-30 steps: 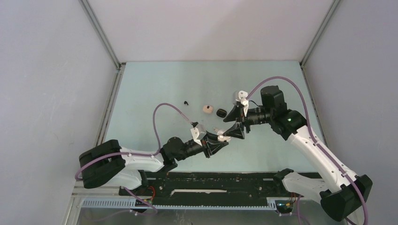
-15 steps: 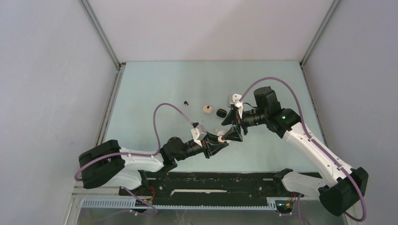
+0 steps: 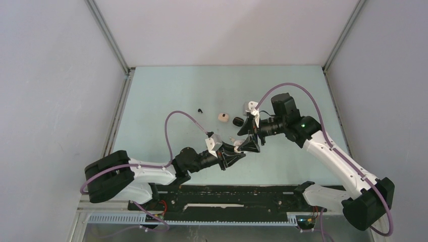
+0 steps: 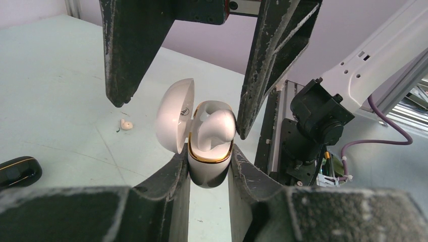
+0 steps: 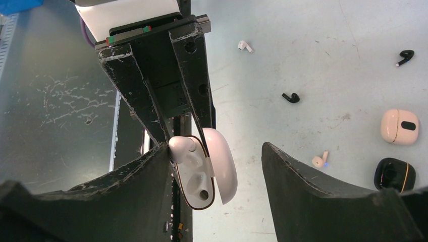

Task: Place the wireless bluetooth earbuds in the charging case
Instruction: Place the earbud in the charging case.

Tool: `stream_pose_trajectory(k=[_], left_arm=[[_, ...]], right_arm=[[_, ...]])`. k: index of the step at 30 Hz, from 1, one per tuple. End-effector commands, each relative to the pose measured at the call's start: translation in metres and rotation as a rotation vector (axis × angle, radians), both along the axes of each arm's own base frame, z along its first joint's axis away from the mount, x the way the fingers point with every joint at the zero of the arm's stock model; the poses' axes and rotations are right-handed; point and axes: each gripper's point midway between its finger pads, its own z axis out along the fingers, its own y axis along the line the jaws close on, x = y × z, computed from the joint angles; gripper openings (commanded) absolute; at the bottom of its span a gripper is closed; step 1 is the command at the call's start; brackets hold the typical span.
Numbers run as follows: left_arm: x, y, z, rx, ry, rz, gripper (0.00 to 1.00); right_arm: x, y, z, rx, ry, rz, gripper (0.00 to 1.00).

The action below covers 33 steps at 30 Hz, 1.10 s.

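My left gripper (image 4: pixel 209 169) is shut on a white charging case (image 4: pixel 209 164) with a gold rim and holds it above the table, lid (image 4: pixel 174 121) open. A white earbud (image 4: pixel 218 128) sits in one socket of the case; the other socket is empty. My right gripper (image 5: pixel 212 171) is open, its jaws on either side of the case (image 5: pixel 204 184). One of its fingers (image 5: pixel 126 201) touches the earbud (image 5: pixel 182 148). In the top view the two grippers meet at mid-table, left (image 3: pixel 236 149) and right (image 3: pixel 250 137).
Loose on the table lie a white earbud (image 5: pixel 245 46), two black earbuds (image 5: pixel 290 97) (image 5: pixel 405 56) and a beige-pink earbud (image 5: pixel 320 160). A pink case (image 5: pixel 399 126) and a black case (image 5: pixel 394 174) lie beyond them.
My right gripper has moved left and down onto the case held by my left gripper. The left arm has held still.
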Motion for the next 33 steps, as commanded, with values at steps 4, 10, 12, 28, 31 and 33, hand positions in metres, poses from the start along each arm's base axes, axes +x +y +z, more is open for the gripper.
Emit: stream_pose_trajectory(k=[4, 10, 12, 28, 31, 33], left_arm=[[-0.005, 0.001, 0.030, -0.091, -0.070, -0.019, 0.00], [-0.004, 0.003, 0.030, -0.093, -0.071, -0.012, 0.00], [-0.004, 0.003, 0.030, -0.094, -0.071, -0.012, 0.00], [-0.003, 0.006, 0.026, -0.090, -0.062, 0.003, 0.00], [-0.002, 0.007, 0.024, -0.082, -0.060, 0.009, 0.00], [-0.002, 0.007, 0.024, -0.076, -0.062, 0.010, 0.00]], right_arm=[[0.008, 0.001, 0.010, -0.002, -0.064, -0.005, 0.69], [0.005, -0.001, 0.009, -0.006, -0.068, 0.007, 0.69], [0.004, -0.001, 0.008, -0.009, -0.066, 0.009, 0.69], [-0.021, -0.011, 0.039, 0.082, -0.082, 0.086, 0.71], [-0.021, -0.024, 0.076, 0.179, -0.085, 0.081, 0.72], [-0.012, -0.035, 0.092, 0.235, -0.078, 0.047, 0.72]])
